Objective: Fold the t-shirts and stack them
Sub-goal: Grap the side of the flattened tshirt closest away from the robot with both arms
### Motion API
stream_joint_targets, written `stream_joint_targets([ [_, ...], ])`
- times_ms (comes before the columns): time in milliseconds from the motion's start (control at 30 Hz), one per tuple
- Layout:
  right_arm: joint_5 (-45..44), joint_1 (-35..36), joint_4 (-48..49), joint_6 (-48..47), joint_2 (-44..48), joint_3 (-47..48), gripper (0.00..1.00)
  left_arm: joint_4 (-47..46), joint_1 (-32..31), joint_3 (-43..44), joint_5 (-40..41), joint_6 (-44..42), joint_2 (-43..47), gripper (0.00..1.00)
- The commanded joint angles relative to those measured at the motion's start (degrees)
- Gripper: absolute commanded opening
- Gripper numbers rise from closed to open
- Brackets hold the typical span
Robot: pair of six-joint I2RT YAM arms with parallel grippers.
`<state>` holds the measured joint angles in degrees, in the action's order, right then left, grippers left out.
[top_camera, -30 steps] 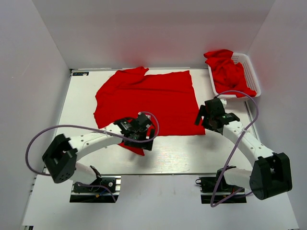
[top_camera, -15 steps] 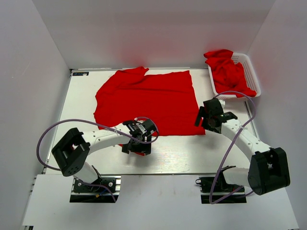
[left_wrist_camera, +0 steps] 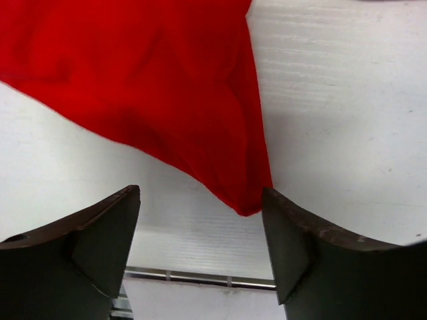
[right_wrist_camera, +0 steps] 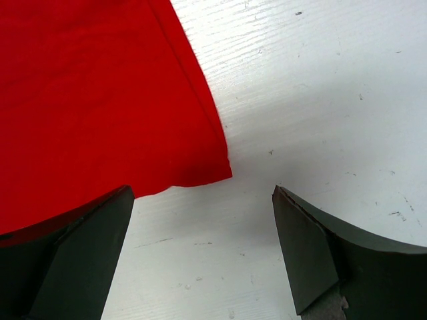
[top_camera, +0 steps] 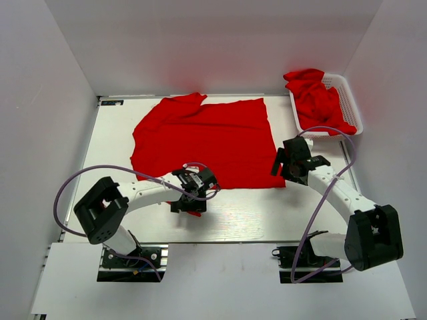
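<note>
Red cloth covers the middle of the white table (top_camera: 267, 213): one t-shirt (top_camera: 207, 140) lies spread flat, while more red shirts (top_camera: 317, 100) sit bunched in the white basket (top_camera: 350, 100) at the far right corner. The spread shirt appears to lie sideways, its long axis running left to right. Both sleeves are on the left side, so the collar end points left, and the straight hem faces right toward the basket. The step in hand looks like the start of the first fold, with each arm reaching for a near-edge point. The left end effector (left_wrist_camera: 200, 193) stands wide, its jaws either side of the near sleeve tip (left_wrist_camera: 247, 200), which lies loose on the table between them and is not pinched. The right end effector (right_wrist_camera: 203, 190) is also wide and holds nothing, poised just over the near hem corner (right_wrist_camera: 213, 170). The next move probably calls for both to lower onto the cloth, pinch these two points, then lift and carry the near edge toward the far edge, keeping pace so the fabric does not skew.
</note>
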<state>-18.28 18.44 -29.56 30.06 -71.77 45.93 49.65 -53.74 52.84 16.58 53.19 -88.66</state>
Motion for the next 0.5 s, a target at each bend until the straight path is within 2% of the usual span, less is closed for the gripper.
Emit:
stream_joint_targets([
  [0, -0.4, -0.2, 1.2, 0.4, -1.1, -0.2, 0.9, -2.6, 0.2, -0.4, 1.6, 0.2, -0.5, 0.81],
  [67, -0.3, -0.2, 0.8, 0.4, -2.2, 0.1, 0.9, -3.9, 0.2, -0.4, 1.6, -0.3, -0.5, 0.66],
  [167, -0.3, -0.3, 0.6, 0.8, -2.9, 0.2, 0.9, -5.9, 0.7, -1.5, 1.6, -1.5, -0.5, 0.51],
  [233, -0.3, -0.2, 0.7, 1.0, -2.9, 0.2, 0.9, -7.0, 0.7, -1.5, 1.0, -2.6, -0.5, 0.46],
  [367, -0.8, -0.2, 0.6, 1.1, -2.1, 0.1, 0.9, -6.2, 0.7, 0.2, 1.0, -2.7, -4.4, 0.46],
  [467, -1.3, -0.2, 0.4, 1.0, -1.4, -0.1, 0.9, -6.2, 0.7, 0.2, 0.4, -3.4, -5.0, 0.34],
])
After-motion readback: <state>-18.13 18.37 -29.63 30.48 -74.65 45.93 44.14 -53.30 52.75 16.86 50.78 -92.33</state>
